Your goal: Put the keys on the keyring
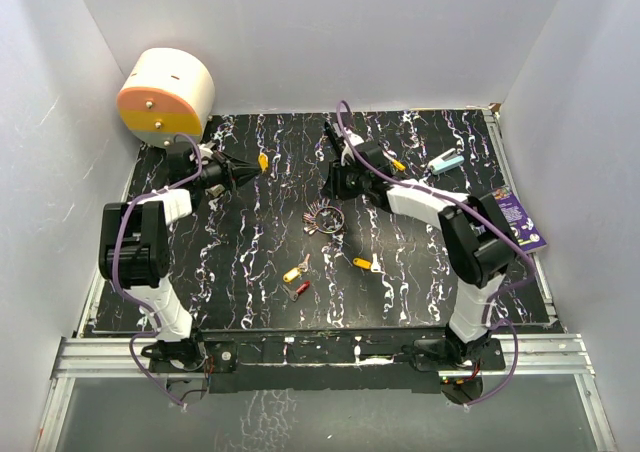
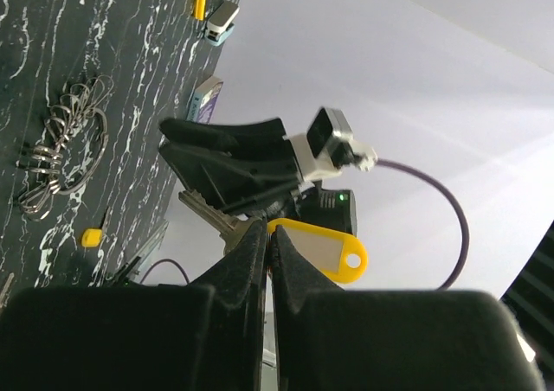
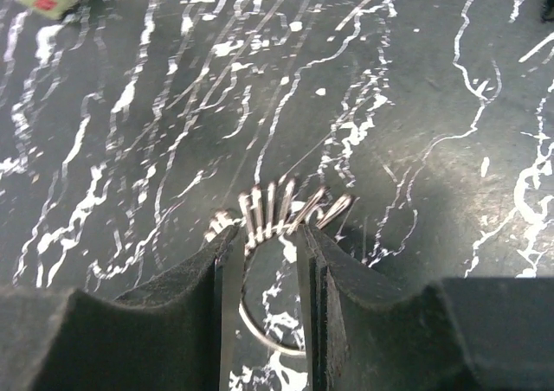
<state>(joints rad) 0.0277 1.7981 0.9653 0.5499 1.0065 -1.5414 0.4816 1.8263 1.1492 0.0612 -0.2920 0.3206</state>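
Observation:
My left gripper (image 1: 252, 170) is raised at the back left, shut on a yellow-headed key (image 2: 325, 248) whose silver blade (image 2: 208, 211) sticks out to the left of the tips. The keyring (image 1: 325, 217), with its fan of plain silver keys, lies on the table's middle. My right gripper (image 3: 267, 233) hangs just over the keyring (image 3: 268, 202) with its jaws partly apart. The ring's rim runs behind both fingers, and I cannot tell whether they touch it. More keys lie nearer the front: a yellow one (image 1: 292, 273), a red one (image 1: 302, 288) and another yellow one (image 1: 362, 263).
A cream and orange drum (image 1: 165, 92) stands at the back left corner. A yellow-handled stick (image 1: 397, 164) and a pale blue object (image 1: 447, 160) lie at the back right. A purple card (image 1: 520, 217) rests at the right edge. White walls enclose the black marbled table (image 1: 240, 272).

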